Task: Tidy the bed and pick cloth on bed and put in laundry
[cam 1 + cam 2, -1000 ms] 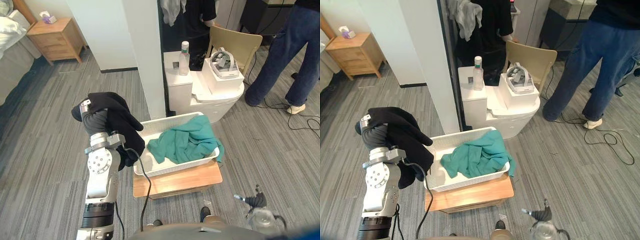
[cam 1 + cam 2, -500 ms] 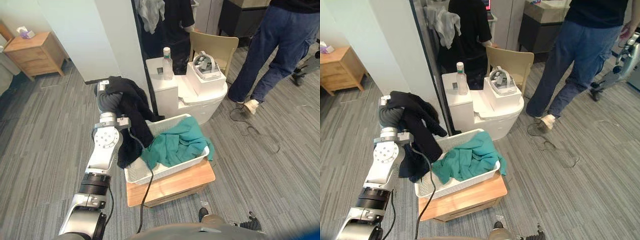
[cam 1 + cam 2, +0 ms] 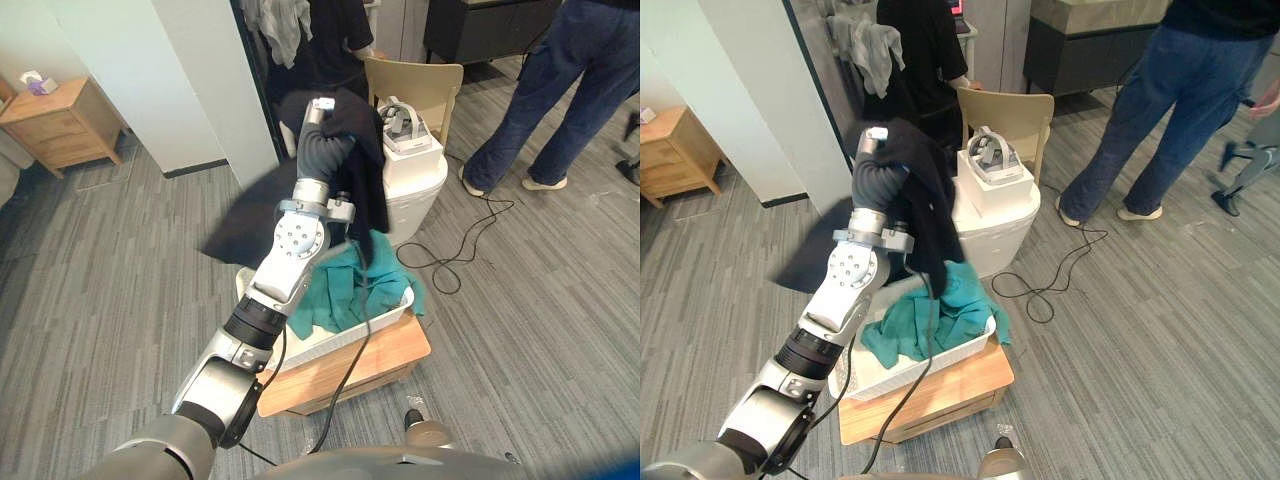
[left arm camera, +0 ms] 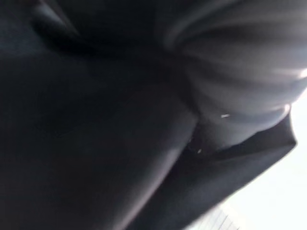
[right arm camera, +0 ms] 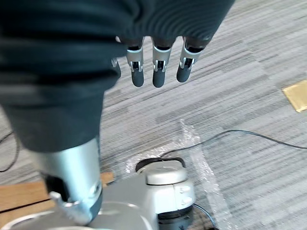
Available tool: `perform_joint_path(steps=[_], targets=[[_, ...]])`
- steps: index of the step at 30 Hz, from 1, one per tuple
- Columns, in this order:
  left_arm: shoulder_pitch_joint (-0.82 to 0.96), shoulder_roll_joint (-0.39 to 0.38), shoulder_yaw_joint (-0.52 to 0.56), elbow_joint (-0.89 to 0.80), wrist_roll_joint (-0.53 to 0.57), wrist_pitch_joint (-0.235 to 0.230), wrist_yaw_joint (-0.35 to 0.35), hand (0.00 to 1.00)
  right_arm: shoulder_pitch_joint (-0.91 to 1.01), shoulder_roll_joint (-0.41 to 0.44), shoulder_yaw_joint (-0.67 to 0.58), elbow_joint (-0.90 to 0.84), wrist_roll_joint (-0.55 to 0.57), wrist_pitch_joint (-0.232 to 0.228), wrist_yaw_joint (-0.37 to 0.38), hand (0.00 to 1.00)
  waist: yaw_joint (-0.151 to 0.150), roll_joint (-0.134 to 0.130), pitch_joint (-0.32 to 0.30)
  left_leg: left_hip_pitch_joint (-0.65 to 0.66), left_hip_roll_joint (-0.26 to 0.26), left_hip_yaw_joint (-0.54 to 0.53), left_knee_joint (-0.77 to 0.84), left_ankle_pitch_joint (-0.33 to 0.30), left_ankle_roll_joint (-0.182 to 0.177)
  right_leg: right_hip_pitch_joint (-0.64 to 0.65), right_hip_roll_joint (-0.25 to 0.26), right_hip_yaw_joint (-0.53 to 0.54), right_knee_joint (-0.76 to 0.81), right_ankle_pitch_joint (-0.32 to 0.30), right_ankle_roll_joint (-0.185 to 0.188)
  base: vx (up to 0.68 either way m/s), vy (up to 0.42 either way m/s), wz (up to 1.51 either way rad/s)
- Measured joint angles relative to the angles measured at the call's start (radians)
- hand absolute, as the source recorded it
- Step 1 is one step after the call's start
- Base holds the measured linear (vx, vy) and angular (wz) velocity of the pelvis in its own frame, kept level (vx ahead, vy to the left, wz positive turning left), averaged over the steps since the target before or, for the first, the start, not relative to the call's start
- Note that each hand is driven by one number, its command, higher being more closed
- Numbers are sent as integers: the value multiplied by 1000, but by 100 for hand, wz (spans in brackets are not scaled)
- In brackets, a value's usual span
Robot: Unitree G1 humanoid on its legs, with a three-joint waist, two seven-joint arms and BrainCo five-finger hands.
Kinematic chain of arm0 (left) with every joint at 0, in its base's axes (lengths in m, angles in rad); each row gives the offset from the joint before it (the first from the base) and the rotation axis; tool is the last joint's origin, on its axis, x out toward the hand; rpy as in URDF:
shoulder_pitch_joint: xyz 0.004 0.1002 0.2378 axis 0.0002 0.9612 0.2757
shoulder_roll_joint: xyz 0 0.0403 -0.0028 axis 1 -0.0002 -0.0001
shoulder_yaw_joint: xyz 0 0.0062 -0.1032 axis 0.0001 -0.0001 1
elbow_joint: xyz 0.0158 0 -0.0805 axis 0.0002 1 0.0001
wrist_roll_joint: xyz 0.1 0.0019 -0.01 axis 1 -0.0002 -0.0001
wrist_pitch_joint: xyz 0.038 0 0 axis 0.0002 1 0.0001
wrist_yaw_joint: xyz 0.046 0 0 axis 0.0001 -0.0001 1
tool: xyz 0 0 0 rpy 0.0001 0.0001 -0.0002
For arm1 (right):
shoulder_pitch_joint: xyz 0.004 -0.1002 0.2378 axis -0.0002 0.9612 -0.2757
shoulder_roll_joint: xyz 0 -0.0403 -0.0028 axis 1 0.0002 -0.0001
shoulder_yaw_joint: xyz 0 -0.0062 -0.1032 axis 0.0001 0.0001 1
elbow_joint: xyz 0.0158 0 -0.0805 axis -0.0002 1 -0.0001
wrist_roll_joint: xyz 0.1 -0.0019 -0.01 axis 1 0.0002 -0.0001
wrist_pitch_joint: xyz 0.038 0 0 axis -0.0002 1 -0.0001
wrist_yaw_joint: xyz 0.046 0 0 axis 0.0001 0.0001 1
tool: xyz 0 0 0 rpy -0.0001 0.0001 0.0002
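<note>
One limp black cloth (image 3: 366,170) drapes the raised left hand (image 3: 318,150), hiding its fingers; the hand holds it. It hangs over a white perforated basket (image 3: 312,345) of crumpled teal cloth (image 3: 378,287). Right hand (image 5: 158,67): fingers straight, empty.

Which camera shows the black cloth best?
The right eye view: the black cloth hangs in full over the raised left arm, above the basket. The left eye view shows much the same. The left wrist view sees dark folds up close; the right wrist view faces the right hand.
</note>
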Motion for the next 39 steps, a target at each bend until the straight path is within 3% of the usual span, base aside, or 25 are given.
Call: perform_joint_path(steps=[6, 10, 15, 21, 26, 31, 39], targets=[[208, 3, -28, 26, 9, 40, -77, 100, -4, 8, 0, -5, 0, 3, 0, 0, -6, -8, 23, -1, 2, 27, 0, -4, -6, -11, 4, 12, -4, 1, 2, -7, -18, -10], [284, 10, -18, 26, 9, 41, -93, 100, -10, 9, 5, -5, -1, 14, 0, 0, -3, -7, 28, -22, 5, 45, 1, -7, -11, -40, 7, 21, -4, 2, 2, 10, -22, -11], [327, 13, 56, 27, 23, 51, -101, 100, -42, 9, 6, -5, 0, 14, -3, 0, -3, -5, 62, -54, 10, 48, 3, -8, -12, -74, 12, 23, -2, 2, 2, 28, -31, -3], [321, 25, 175, 62, 115, 84, -79, 100, -66, 10, 9, -15, 4, 13, -6, 0, 0, -6, 103, -109, 18, 48, 45, -14, -21, -119, 9, 21, 17, 1, 1, 17, -17, 0], [249, 108, 215, 122, 319, 120, -45, 100, -93, 11, 8, -15, 41, 6, -11, 0, 6, -4, 143, -182, 36, 47, 130, -56, -17, -182, 8, 34, 66, -10, -11, -29, -30, -2], [234, 160, 201, 158, 581, 148, -74, 100, -112, 13, 7, -10, 51, -4, -17, 0, 3, 1, 190, -222, 48, 53, 202, -90, -13, -220, 6, 55, 113, -25, -11, -43, -8, -7], [254, 127, 181, 365, 733, 175, -102, 100, -179, 8, 9, -6, 68, -12, -22, 0, 2, 10, 259, -285, 73, 83, 314, -141, -5, -284, 13, 97, 163, -27, -11, -32, 4, -16]])
